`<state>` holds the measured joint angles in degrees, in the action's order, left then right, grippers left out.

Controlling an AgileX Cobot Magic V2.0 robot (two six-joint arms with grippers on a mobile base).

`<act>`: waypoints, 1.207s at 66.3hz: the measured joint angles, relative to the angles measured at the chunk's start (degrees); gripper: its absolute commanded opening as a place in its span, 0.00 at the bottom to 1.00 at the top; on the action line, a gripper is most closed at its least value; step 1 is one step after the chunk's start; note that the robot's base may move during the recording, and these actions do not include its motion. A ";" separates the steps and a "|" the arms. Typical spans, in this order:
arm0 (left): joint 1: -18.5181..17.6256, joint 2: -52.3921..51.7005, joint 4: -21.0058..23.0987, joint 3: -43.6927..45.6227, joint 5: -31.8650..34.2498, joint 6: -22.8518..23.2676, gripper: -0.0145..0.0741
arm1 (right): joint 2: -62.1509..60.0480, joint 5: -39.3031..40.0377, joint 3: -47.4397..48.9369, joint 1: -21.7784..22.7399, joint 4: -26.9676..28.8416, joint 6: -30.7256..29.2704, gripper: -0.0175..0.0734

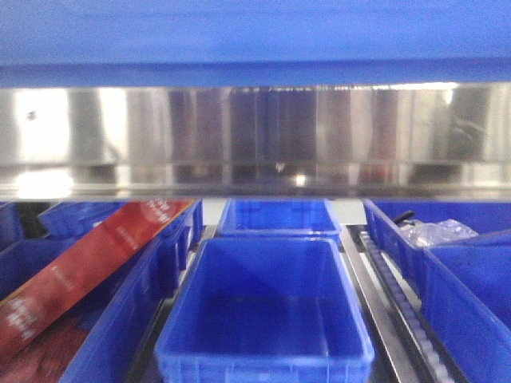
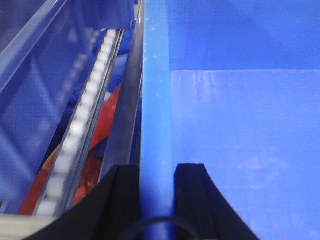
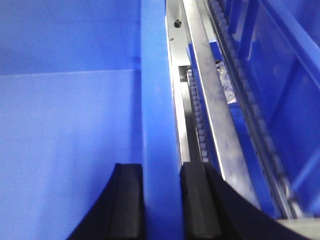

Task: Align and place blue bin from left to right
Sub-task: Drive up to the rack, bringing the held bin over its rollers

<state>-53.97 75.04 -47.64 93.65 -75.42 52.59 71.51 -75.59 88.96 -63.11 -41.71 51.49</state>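
The blue bin (image 1: 263, 315) is held up empty across the top of the front view, open top facing up. In the left wrist view its left rim (image 2: 155, 110) runs up the frame, and my left gripper (image 2: 156, 172) is shut on that rim, one black finger on each side. On the opposite side, the bin's right rim (image 3: 157, 100) is pinched the same way by my right gripper (image 3: 161, 172). The bin's inner floor (image 3: 70, 150) is bare. Neither gripper shows in the front view.
A second blue bin (image 1: 278, 217) sits right behind the one in the middle lane. A left-lane bin (image 1: 120, 319) holds a long red box (image 1: 88, 267). Right-lane bins (image 1: 467, 287) hold clear plastic wrap (image 1: 435, 233). Roller tracks (image 2: 82, 125) (image 3: 197, 115) flank the lane. A steel panel (image 1: 255, 136) spans above.
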 measured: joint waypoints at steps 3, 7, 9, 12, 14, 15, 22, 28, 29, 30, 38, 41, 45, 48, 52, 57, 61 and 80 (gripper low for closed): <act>0.00 0.00 0.00 0.00 0.00 0.00 0.04 | 0.00 0.00 0.00 0.00 0.00 0.00 0.10; 0.00 0.00 0.00 0.00 0.00 -0.01 0.04 | 0.00 0.00 0.00 0.00 0.00 0.00 0.10; 0.00 0.00 0.00 0.00 0.00 0.09 0.04 | 0.00 0.00 0.00 0.00 0.00 0.00 0.10; 0.00 0.00 0.00 0.00 0.00 0.09 0.04 | 0.00 0.00 0.00 0.00 0.00 0.00 0.10; 0.00 0.00 0.00 0.00 0.00 0.09 0.04 | 0.00 0.00 0.00 0.00 0.00 0.00 0.10; 0.00 0.00 0.00 0.00 0.00 0.09 0.04 | 0.00 0.00 0.00 0.00 0.00 0.00 0.10; 0.00 0.00 0.00 0.00 0.00 0.09 0.04 | 0.00 0.00 0.00 0.00 0.00 0.00 0.10; 0.00 0.00 0.00 0.00 0.00 0.09 0.04 | 0.00 0.00 0.00 0.00 0.00 0.00 0.10; 0.00 0.00 0.00 0.00 0.00 0.09 0.04 | 0.00 0.00 0.00 0.00 0.00 0.00 0.10; 0.00 0.00 0.00 0.00 0.00 0.09 0.04 | 0.00 0.00 0.00 0.00 0.00 0.00 0.10; 0.00 0.00 0.00 0.00 0.00 0.09 0.04 | 0.00 0.00 0.00 0.00 0.00 0.00 0.10; 0.00 0.00 0.00 0.00 0.00 0.09 0.04 | 0.00 0.00 0.00 0.00 0.00 0.00 0.10; 0.00 0.00 0.00 0.00 0.00 0.09 0.04 | 0.00 0.00 0.00 0.00 0.00 0.00 0.10; 0.00 0.00 0.00 0.00 0.00 0.09 0.04 | 0.00 0.00 0.00 0.00 0.00 0.00 0.10; 0.00 0.00 0.00 0.00 0.00 0.09 0.04 | 0.00 0.00 0.00 0.00 0.00 0.00 0.10; 0.00 0.00 0.00 0.00 0.00 0.09 0.04 | 0.00 0.00 0.00 0.00 0.00 0.00 0.10; 0.00 0.00 0.00 0.00 0.00 0.09 0.04 | 0.00 0.00 0.00 0.00 0.00 0.00 0.10; 0.00 0.00 0.00 0.00 0.00 0.09 0.04 | 0.00 0.00 0.00 0.00 0.00 0.00 0.10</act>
<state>-53.97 75.04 -47.64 93.65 -75.42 52.68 71.51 -75.59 88.96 -63.11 -41.71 51.49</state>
